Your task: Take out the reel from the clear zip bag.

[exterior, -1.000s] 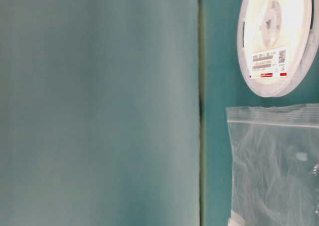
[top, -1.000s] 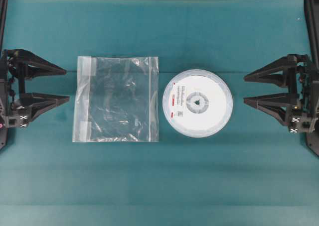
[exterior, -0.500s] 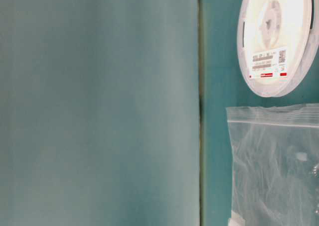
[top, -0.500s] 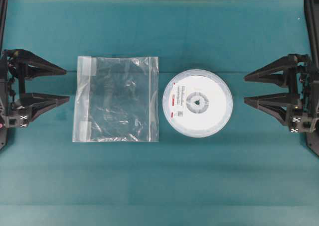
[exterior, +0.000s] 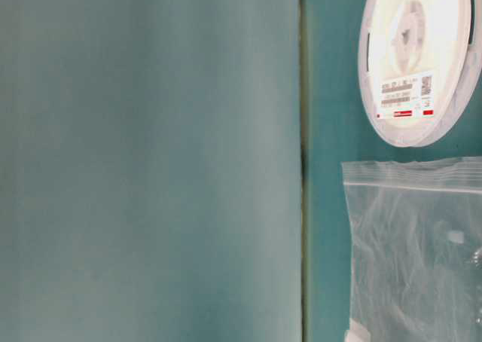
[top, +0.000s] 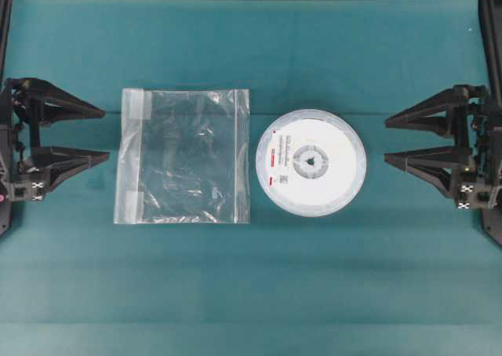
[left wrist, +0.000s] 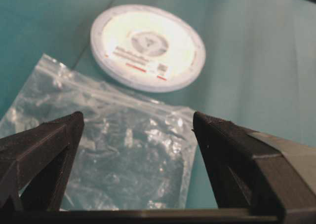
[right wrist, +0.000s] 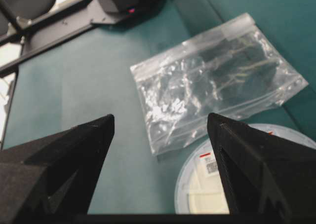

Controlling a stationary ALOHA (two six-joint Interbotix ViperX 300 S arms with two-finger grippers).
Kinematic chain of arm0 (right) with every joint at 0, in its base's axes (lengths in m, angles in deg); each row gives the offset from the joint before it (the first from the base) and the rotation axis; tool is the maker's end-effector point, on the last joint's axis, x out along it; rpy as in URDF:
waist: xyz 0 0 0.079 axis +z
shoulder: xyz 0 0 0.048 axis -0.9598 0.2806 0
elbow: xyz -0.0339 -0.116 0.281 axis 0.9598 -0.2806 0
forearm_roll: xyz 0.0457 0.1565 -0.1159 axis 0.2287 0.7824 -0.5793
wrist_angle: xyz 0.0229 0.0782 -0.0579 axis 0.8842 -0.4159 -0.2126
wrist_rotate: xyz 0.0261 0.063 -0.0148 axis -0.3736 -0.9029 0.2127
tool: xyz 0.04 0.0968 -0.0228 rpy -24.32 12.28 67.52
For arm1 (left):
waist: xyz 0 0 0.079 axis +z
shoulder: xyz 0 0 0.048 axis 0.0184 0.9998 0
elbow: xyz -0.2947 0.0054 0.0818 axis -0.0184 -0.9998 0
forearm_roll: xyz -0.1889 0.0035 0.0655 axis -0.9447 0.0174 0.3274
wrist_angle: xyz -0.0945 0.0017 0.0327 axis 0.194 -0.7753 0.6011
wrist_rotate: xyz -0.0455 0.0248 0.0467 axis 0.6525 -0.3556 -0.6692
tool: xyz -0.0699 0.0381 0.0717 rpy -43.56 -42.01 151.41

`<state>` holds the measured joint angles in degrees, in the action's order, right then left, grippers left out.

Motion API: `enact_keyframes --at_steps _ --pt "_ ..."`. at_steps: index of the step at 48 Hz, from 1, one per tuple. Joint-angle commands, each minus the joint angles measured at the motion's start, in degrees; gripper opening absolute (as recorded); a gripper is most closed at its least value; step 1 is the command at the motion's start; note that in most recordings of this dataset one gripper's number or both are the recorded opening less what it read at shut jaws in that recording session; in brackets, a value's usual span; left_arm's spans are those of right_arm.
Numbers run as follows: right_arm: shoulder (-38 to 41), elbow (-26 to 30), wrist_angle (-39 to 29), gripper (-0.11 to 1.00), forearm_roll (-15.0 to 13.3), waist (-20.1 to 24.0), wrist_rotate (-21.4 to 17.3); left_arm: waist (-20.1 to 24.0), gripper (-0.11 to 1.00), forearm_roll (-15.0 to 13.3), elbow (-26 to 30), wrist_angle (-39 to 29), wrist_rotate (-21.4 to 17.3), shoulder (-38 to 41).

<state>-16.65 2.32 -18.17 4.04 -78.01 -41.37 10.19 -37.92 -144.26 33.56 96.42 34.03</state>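
Reel (top: 311, 161): laid flat on the teal bench (top: 251, 277), right of centre, outside the bag.
Clear zip bag (top: 183, 156): spread flat left of centre, just beside the reel, not overlapping.
Left gripper (top: 103, 135): parked at the left edge, jaws spread wide, nothing held.
Right gripper (top: 387, 140): parked at the right edge, jaws spread wide, nothing held.

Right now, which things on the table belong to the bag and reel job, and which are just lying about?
For the job:
- reel, lying outside the bag
- clear zip bag, beside the reel

Just lying about:
- nothing else that I can see on the teal table
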Motion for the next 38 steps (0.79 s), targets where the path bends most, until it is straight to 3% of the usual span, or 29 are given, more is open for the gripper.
enact_keyframes --at_steps 1,38 --pt "0.2 1.3 0.1 0.93 -0.1 0.1 0.4 -0.2 0.93 0.2 1.1 0.3 -0.6 0.3" --pt "0.3 1.1 0.0 0.92 -0.1 0.1 0.4 -0.2 0.93 0.2 1.1 0.3 -1.2 0.3"
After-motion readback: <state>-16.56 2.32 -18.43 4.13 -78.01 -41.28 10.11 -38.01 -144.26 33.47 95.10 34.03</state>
